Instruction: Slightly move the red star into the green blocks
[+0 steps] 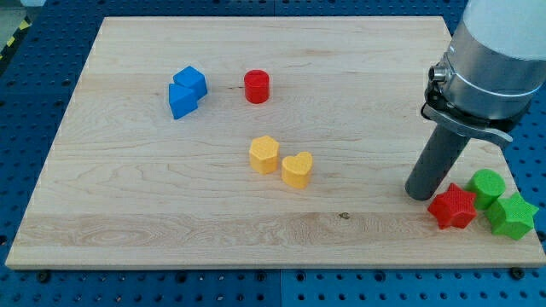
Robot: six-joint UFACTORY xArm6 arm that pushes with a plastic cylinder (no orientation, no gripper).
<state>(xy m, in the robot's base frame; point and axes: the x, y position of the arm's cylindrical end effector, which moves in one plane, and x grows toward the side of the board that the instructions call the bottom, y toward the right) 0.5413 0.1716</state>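
The red star (452,207) lies at the board's lower right. A green cylinder (488,187) touches it on its upper right, and a green star (512,216) sits just to its right, close or touching. My tip (421,193) rests on the board just left of the red star, close to its upper left point. The rod rises from it to the grey arm at the view's top right.
Two blue blocks (186,91) sit together at the upper left. A red cylinder (257,86) stands to their right. A yellow hexagon (264,155) and a yellow heart (297,170) lie mid-board. The board's right edge (520,175) runs just past the green blocks.
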